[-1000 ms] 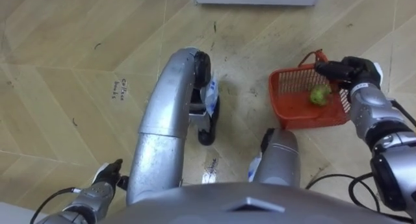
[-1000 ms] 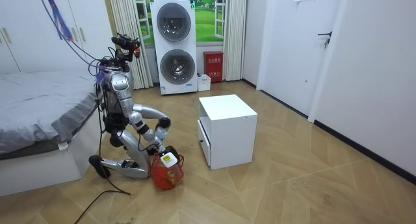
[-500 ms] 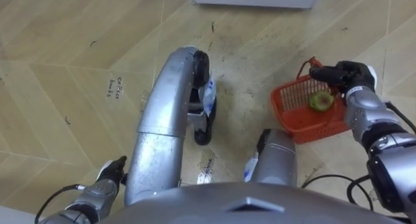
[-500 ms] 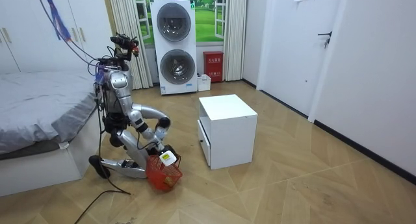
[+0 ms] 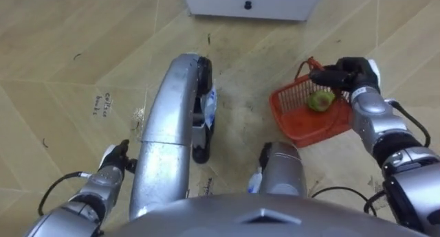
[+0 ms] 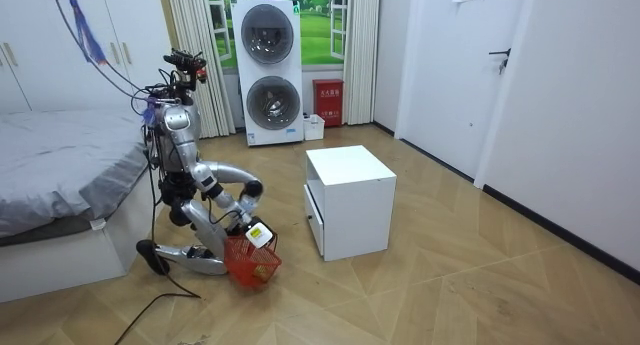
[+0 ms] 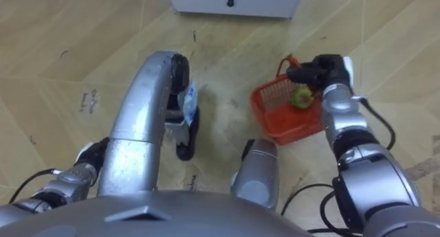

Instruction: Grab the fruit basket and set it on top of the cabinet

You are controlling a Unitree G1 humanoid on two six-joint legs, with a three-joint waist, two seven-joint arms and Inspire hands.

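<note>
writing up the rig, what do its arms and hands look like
Both forearms are silver-grey rounded segments. The right hand has black fingers and a white tag at its back, with a black cable looping beside the arm. The left hand is dark with a white patch, a black cable at its wrist.

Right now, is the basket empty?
No, a green fruit lies in the basket, whose handle the right hand grips.
</note>
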